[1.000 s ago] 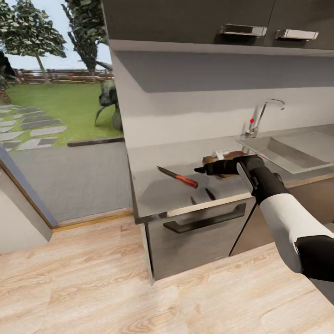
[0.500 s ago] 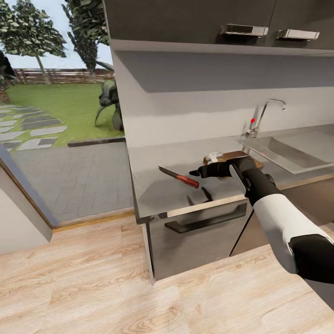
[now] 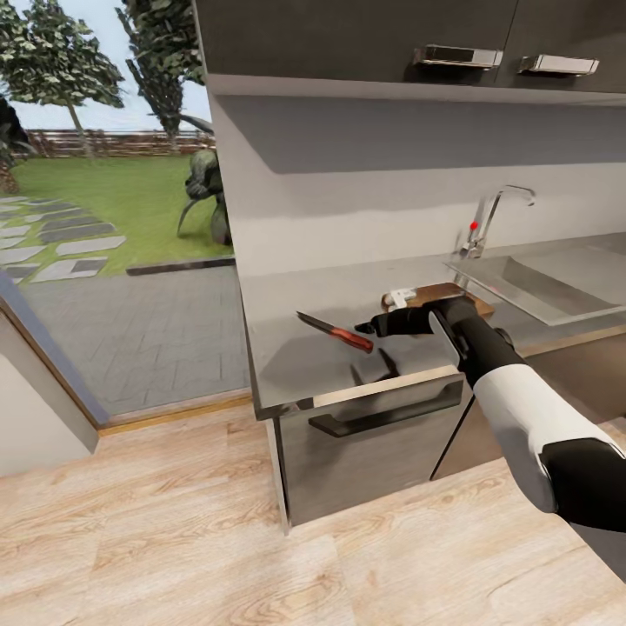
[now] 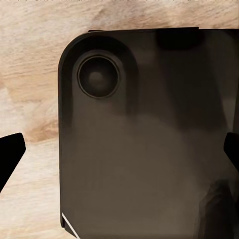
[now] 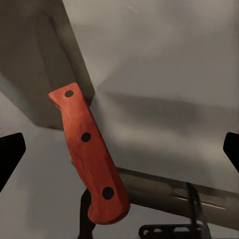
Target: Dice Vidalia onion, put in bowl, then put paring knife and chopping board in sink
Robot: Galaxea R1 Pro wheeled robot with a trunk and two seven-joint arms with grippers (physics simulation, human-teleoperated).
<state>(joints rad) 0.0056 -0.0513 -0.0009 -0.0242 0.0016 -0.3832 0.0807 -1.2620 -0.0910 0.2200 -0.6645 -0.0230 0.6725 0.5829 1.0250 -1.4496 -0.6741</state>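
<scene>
The paring knife point(image 3: 336, 331) lies on the grey countertop point(image 3: 287, 365), red handle toward my right gripper point(image 3: 369, 328). That gripper is open and hovers just right of the handle's end. In the right wrist view the red handle point(image 5: 89, 154) lies between the spread fingertips point(image 5: 10, 152), untouched. The brown chopping board point(image 3: 439, 292) sits behind my right wrist, with small pale pieces point(image 3: 399, 297) that look like onion at its left end. To the right is the sink point(image 3: 530, 283). My left gripper point(image 4: 119, 152) is open, hanging over the robot's dark base. The bowl is out of view.
A chrome faucet point(image 3: 491, 213) stands at the sink's back left. Dark upper cabinets point(image 3: 365, 39) hang over the counter. The counter's left end point(image 3: 248, 348) borders an opening to a garden. A black drawer handle point(image 3: 382, 417) runs below the counter edge, above wooden floor point(image 3: 174, 522).
My right gripper has moved left along the counter and slightly nearer, closing in on the knife's handle. The knife has not moved.
</scene>
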